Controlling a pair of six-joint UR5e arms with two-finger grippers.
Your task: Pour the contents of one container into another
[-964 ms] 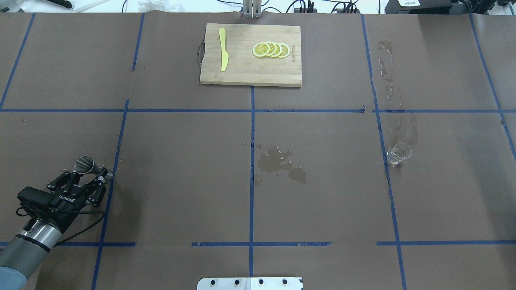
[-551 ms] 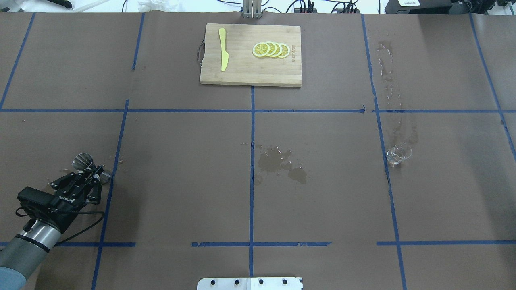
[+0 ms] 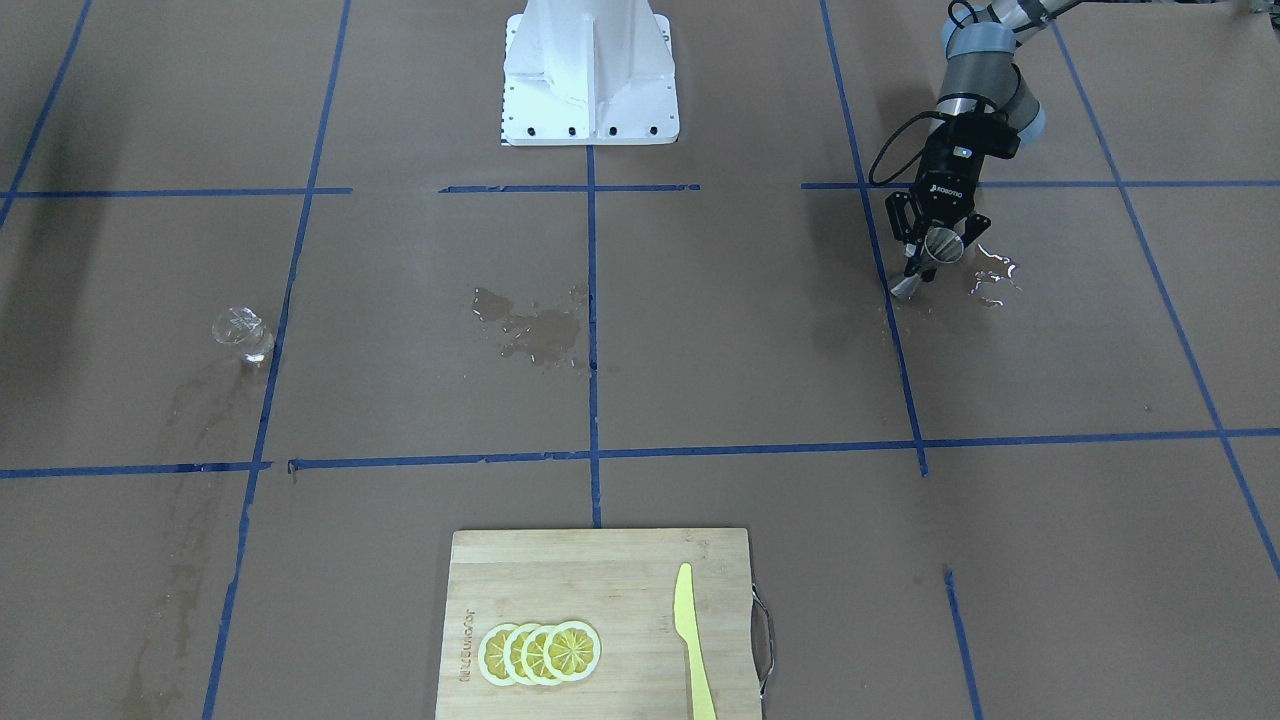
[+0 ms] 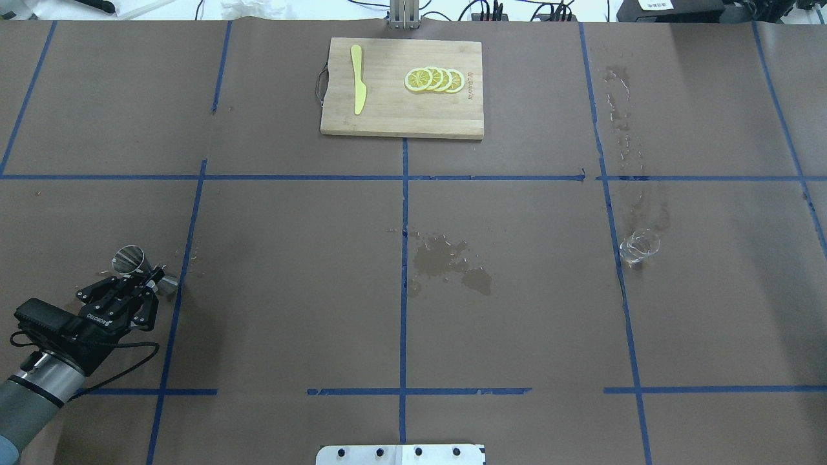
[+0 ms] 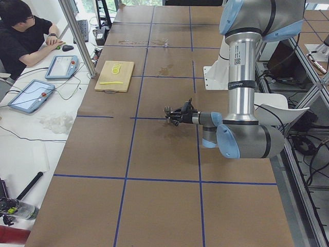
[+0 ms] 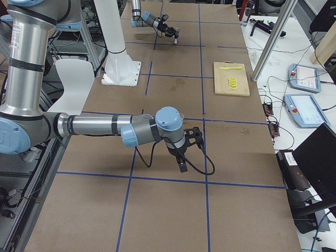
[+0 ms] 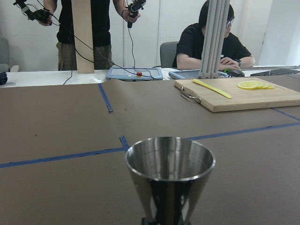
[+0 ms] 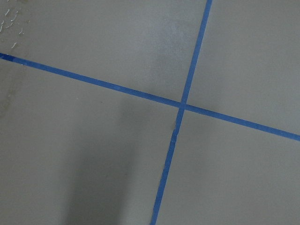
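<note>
steel jigger (image 4: 134,262) farther left than before

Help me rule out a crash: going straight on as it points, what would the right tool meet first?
Most likely the table: the right tool points down, and its wrist camera shows only brown paper and a blue tape cross ahead. How far off is unclear.

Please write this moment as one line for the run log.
left gripper: shut on jigger | cup: standing alone, not held | right gripper: empty, open or shut unclear
</note>
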